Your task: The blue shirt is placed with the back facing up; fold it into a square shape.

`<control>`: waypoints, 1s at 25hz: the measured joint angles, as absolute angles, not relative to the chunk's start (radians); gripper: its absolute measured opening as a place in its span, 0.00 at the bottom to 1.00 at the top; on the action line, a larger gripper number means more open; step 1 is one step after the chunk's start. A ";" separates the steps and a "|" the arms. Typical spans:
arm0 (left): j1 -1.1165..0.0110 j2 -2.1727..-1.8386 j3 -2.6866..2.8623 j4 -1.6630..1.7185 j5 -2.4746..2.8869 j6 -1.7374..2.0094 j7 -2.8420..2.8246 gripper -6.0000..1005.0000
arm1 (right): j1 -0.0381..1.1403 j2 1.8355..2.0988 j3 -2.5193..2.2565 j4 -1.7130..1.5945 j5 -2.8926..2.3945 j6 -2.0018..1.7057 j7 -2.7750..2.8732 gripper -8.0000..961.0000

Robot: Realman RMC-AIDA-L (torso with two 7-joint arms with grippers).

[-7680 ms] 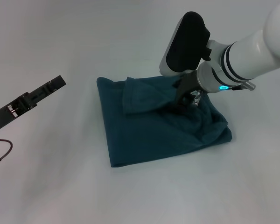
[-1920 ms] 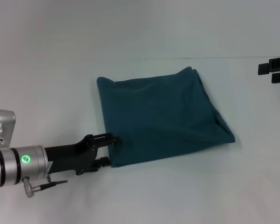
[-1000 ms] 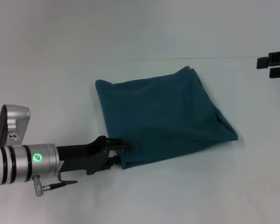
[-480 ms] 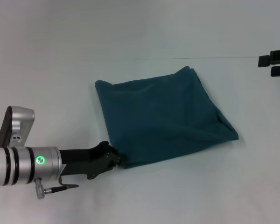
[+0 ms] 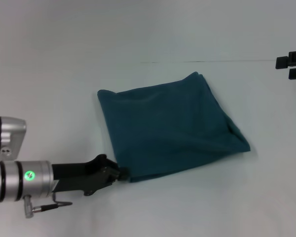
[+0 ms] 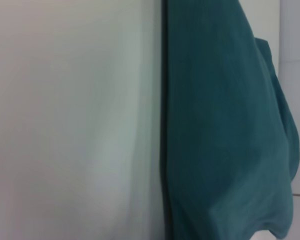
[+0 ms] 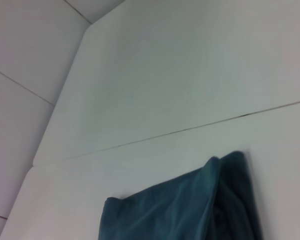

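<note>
The blue shirt (image 5: 170,128) lies already folded into a rough four-sided packet on the white worktop (image 5: 64,64), near its middle and a little toward the right edge. The cloth is a soft, matt teal knit with plain faces; its far corner rises to a blunt peak, and the right-hand corner bulges where several layers stack, so the outline reads more like a skewed diamond than a true square.

The left tool (image 5: 119,174) sits low at the shirt's near-left corner, touching the hem. Its black body hides the fingertips, but they are together, nipping the fabric. That placement suggests tidying: a tug or nudge at this corner would straighten the near edge and square the shape. In the left wrist view the folded edge runs as a crisp straight line against the bare worktop, with looser rounded folds farther off.

The right tool (image 5: 292,66) is parked well apart at the far right edge, its two black fingers standing separated with nothing between them.
</note>
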State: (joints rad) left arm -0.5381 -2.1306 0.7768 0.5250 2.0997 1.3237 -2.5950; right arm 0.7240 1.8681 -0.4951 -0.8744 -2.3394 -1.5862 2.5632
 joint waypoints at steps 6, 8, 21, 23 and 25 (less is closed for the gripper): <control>-0.489 -2.118 0.763 0.564 2.104 1.343 -2.601 0.03 | 0.723 1.866 -0.494 -0.872 -2.339 -1.586 2.563 0.71; -0.493 -2.111 0.760 0.565 2.117 1.342 -2.601 0.04 | 0.722 1.867 -0.494 -0.872 -2.339 -1.586 2.563 0.71; -0.504 -2.087 0.665 0.575 2.214 1.394 -2.579 0.06 | 0.719 1.868 -0.494 -0.872 -2.339 -1.603 2.560 0.71; -0.503 -2.083 0.653 0.586 2.229 1.427 -2.566 0.06 | 0.718 1.869 -0.497 -0.872 -2.339 -1.605 2.554 0.71; -0.493 -2.079 0.629 0.618 2.244 1.465 -2.534 0.06 | 0.718 1.871 -0.498 -0.872 -2.339 -1.607 2.535 0.71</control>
State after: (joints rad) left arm -0.4932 -2.0791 0.6295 0.6182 2.2437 1.4648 -2.5340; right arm 0.7181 1.8711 -0.4982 -0.8719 -2.3393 -1.6071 2.5348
